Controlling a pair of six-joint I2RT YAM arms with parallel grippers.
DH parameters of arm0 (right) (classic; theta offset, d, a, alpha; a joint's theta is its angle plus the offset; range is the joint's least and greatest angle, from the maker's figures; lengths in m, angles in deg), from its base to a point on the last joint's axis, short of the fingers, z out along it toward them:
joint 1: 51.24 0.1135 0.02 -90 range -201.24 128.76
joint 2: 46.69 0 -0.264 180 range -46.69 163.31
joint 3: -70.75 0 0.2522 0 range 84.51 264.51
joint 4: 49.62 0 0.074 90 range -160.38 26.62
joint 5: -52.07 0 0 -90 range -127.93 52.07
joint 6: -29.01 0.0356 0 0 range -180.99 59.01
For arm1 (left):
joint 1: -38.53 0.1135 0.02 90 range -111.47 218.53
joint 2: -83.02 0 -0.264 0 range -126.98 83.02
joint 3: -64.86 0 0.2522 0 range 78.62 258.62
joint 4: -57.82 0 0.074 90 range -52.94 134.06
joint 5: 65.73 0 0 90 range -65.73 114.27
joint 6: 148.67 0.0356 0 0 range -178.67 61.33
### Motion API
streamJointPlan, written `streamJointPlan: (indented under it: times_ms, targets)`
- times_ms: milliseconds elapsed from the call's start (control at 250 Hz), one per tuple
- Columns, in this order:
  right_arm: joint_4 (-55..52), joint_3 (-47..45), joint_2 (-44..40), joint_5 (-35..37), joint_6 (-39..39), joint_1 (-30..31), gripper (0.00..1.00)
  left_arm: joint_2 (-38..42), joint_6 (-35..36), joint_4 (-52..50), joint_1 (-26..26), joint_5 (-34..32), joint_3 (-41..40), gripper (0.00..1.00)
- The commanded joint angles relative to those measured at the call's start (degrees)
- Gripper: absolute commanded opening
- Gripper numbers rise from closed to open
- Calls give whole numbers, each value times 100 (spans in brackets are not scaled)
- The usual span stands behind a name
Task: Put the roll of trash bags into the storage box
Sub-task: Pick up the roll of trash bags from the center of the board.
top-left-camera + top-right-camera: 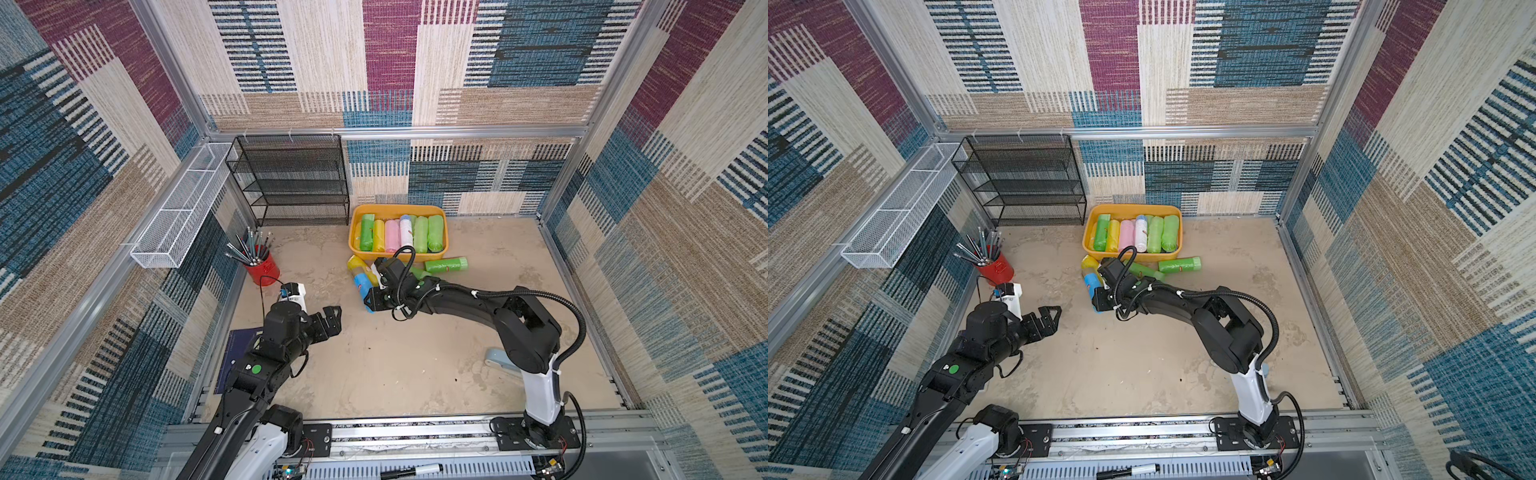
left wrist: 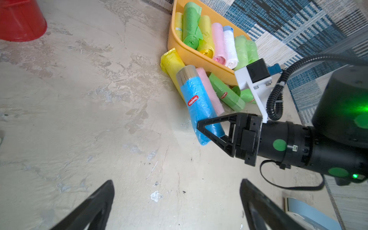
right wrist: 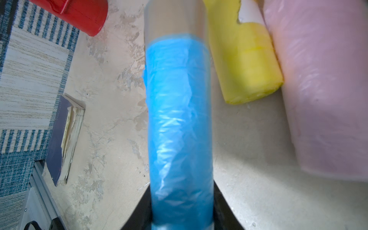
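Left wrist view: a blue roll of trash bags (image 2: 199, 107), crinkled plastic with a shiny silver band at one end, is held above a mottled beige floor (image 2: 79, 119). A red oval label (image 2: 193, 100) on it carries white writing that seems to read "Sodalike". The writing is small and turned, so I am not sure. The right gripper (image 2: 209, 133), black with open triangular fingers, is clenched on the roll's plain end, one finger on each side. That end is off the floor.

The roll is outside the storage box (image 2: 191, 52), a shallow orange-yellow plastic tub with rounded corners, and just in front of it. It is held near a yellow roll (image 2: 172, 63) and a pink roll (image 2: 212, 95). A green roll (image 2: 233, 99) beside them bears a similar red label. Inside the tub a row of rolls (image 1: 420, 235) lies side by side, in green, yellow, pink and white.

In a top view the right arm (image 1: 457, 297) reaches from the front rail, elbow bent, forearm low and stretched towards the robot's left. The left gripper (image 1: 328, 321) hangs above bare floor, well apart from the rolls, its jaws spread wide and holding nothing. The left arm (image 1: 266, 361) is folded, its wrist pointing towards the middle of the floor.

A red cup of pencils (image 1: 262, 270) stands near a black mesh shelf rack (image 1: 291, 178).
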Motion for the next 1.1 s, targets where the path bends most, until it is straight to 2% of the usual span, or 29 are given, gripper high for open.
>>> streamJointPlan:
  times_ms: [0, 208, 480, 596, 680, 904, 1096]
  targets:
    - [188, 125, -148, 42, 126, 2, 28, -79, -205, 424, 4, 402, 115, 99]
    - [-50, 530, 15, 204, 10, -15, 24, -753, -547, 542, 7, 770, 468, 99]
    - [-67, 882, 238, 4, -64, -329, 21, -1147, -313, 628, 2, 544, 910, 99]
    - [3, 1041, 220, -69, -115, -521, 21, -1596, -7, 12, 7, 255, 1490, 99]
    - [-12, 1135, 202, -106, -213, -671, 22, -1897, 116, -233, 3, 328, 1774, 98]
    - [-30, 1217, 134, -30, -444, -1175, 22, -1983, 50, 210, 2, 436, 1817, 98]
    - [-36, 1263, 192, -25, -555, -1736, 23, -2274, 135, 71, 3, 331, 2168, 98]
